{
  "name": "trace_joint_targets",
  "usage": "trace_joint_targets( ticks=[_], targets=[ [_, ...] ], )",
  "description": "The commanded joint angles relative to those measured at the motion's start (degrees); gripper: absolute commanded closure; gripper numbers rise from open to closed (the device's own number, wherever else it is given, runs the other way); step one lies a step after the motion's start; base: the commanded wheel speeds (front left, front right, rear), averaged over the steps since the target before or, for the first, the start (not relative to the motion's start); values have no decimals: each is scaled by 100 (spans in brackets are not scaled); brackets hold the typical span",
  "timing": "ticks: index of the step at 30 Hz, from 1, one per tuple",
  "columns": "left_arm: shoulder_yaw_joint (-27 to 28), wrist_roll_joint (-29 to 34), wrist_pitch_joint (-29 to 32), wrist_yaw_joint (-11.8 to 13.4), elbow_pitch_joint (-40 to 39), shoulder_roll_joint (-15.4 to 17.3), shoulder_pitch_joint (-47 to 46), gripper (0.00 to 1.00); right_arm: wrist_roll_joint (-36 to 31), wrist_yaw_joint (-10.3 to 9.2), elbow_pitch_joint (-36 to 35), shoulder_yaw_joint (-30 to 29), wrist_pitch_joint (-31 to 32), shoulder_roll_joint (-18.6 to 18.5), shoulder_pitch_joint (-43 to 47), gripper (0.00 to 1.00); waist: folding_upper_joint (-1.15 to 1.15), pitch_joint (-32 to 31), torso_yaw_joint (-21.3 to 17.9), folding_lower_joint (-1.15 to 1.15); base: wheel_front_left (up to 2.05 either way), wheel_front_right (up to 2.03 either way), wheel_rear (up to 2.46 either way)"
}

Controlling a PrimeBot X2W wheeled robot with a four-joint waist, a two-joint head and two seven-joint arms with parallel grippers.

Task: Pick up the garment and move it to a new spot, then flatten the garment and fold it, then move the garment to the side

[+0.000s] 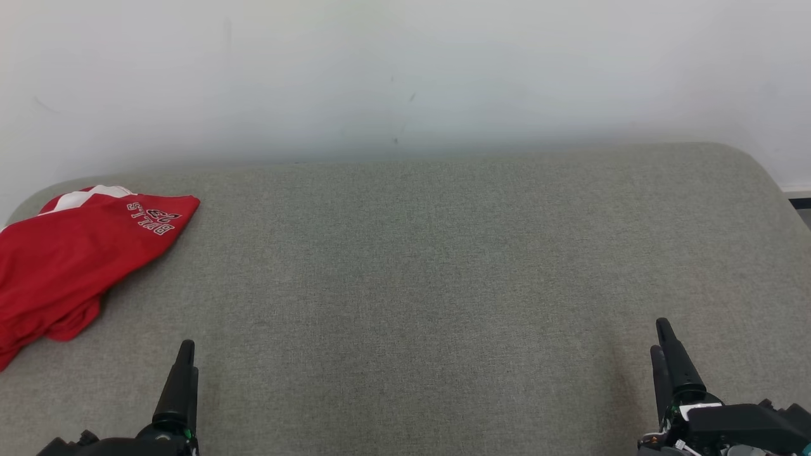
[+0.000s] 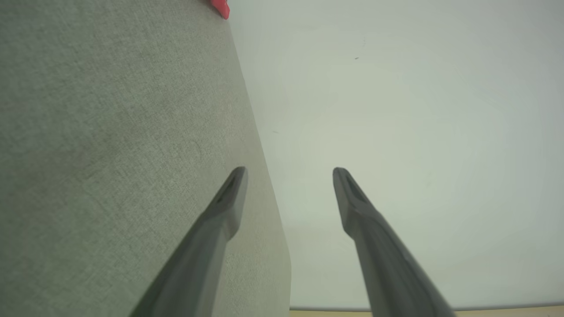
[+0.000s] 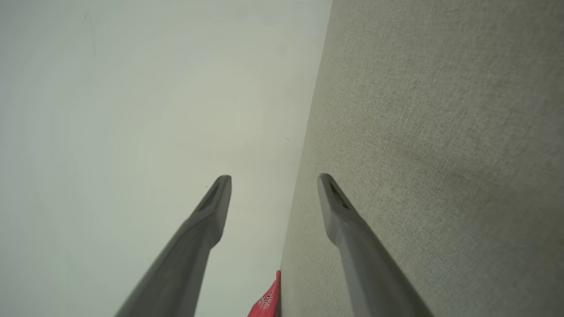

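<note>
In the head view, the red garment lies crumpled at the table's far left edge, well apart from the left gripper and right gripper. Each wrist view shows jaws spread, empty. The task looks unfinished.

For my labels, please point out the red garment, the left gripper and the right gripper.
red garment (image 1: pixel 70 253), head view, middle of the red cloth.
left gripper (image 2: pixel 289 169), left wrist view, midway between its fingers' tips.
right gripper (image 3: pixel 274 176), right wrist view, midway between its fingers' tips.
</note>
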Motion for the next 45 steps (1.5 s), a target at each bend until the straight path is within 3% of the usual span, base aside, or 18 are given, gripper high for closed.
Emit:
trace_joint_targets(
  ticks=[1, 23, 45],
  targets=[
    [5, 195, -55, 12, -136, 30, -151, 0, -169, -2, -122, 20, -47, -40, -119, 0, 0, 1, 0, 0, 0, 0, 0],
    [-199, 3308, -552, 343, -575, 175, -36, 0, -2974, -4, -293, 499, -546, -193, -144, 0, 0, 35, 10, 0, 0, 0, 0],
    [-296, 4767, -936, 491, -713, 299, 97, 0, -4699, -6, -317, 799, -928, -239, -86, 0, 0, 20, 62, 0, 0, 0, 0]
  ],
)
